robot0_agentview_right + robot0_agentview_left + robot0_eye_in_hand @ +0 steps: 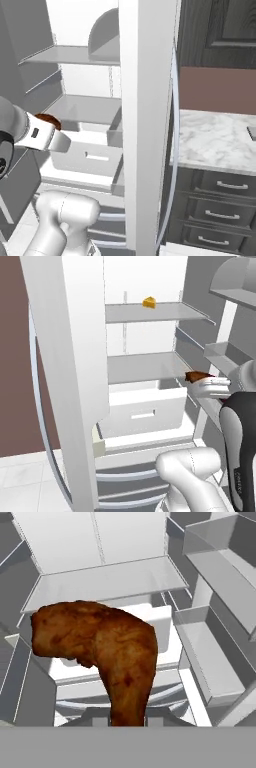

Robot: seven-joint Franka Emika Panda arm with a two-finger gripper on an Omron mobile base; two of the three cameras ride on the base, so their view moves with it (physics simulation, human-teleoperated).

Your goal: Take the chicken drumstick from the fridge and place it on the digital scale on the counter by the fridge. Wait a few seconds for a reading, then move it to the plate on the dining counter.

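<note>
Reddish-brown, crinkled chicken drumstick [107, 649] sits clamped in the end effector [202, 381] before the open fridge [145, 406]

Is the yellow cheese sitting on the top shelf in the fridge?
Yes, the cheese wedge sits on the upper shelf of the fridge, above the chicken drumstick.
</note>
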